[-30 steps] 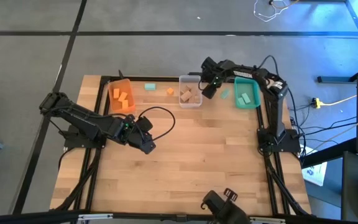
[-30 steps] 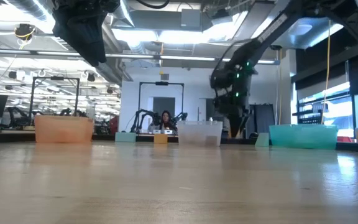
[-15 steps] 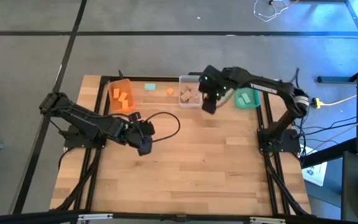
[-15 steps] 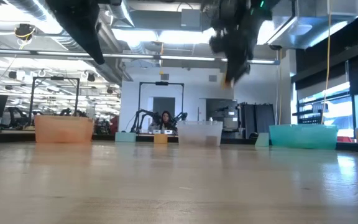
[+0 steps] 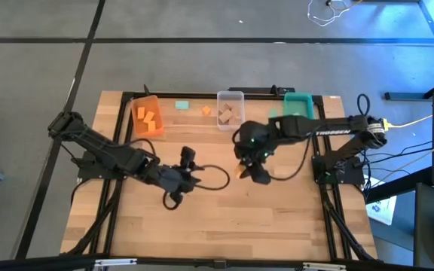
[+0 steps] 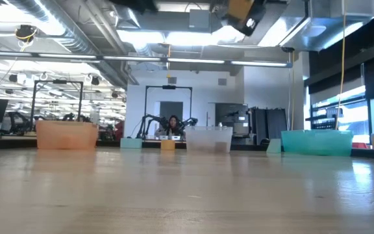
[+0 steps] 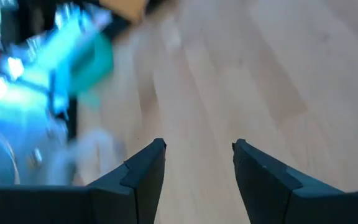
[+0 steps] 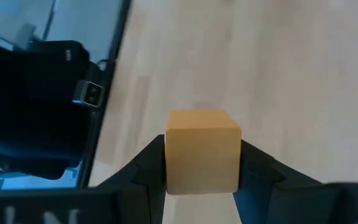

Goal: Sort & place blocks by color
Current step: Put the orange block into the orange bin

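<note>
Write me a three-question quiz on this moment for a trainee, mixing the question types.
1. True or false: the right gripper holds an orange block between its jaws.
2. Multiple choice: which bin at the table's far edge shows plain wood blocks inside? A) the orange bin B) the clear bin C) the teal bin
3. Short answer: in what state are the jaws of the left gripper, and what do they hold?

Key
1. True; the block sits clamped between the jaws, above bare table.
2. B
3. Open, holding nothing; only bare table shows between them.
</note>
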You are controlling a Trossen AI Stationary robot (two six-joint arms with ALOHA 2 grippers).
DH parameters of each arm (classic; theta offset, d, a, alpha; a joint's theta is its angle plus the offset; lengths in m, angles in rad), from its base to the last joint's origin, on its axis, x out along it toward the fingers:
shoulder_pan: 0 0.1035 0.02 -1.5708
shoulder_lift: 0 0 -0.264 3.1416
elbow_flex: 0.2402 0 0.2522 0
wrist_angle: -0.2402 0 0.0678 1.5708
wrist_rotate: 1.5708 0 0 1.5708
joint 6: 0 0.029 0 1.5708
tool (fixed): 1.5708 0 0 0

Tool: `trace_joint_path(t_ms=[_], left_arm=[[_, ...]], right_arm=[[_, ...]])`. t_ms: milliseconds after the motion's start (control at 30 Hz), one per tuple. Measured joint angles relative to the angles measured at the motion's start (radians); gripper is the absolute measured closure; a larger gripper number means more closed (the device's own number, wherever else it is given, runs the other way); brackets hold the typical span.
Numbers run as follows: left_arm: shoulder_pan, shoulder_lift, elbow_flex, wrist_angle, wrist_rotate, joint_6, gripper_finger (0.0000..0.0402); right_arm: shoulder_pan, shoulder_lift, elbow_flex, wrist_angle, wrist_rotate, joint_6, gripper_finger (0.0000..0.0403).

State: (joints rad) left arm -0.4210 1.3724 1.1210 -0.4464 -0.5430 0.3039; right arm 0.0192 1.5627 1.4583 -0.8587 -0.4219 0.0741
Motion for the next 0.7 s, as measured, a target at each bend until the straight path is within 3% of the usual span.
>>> trace_joint_path(t_ms=[300, 700], left_arm=[[-0.052, 0.002, 0.0, 0.267, 0.056, 0.258, 0.0223], [0.005, 0.062, 0.0, 0.515, 0.087, 0.536, 0.0223]], right_arm=[[0.071, 0.004, 0.0, 0.073, 0.008, 0.003, 0.027], [0.077, 0.012, 0.0, 0.102, 0.036, -0.005, 0.027]])
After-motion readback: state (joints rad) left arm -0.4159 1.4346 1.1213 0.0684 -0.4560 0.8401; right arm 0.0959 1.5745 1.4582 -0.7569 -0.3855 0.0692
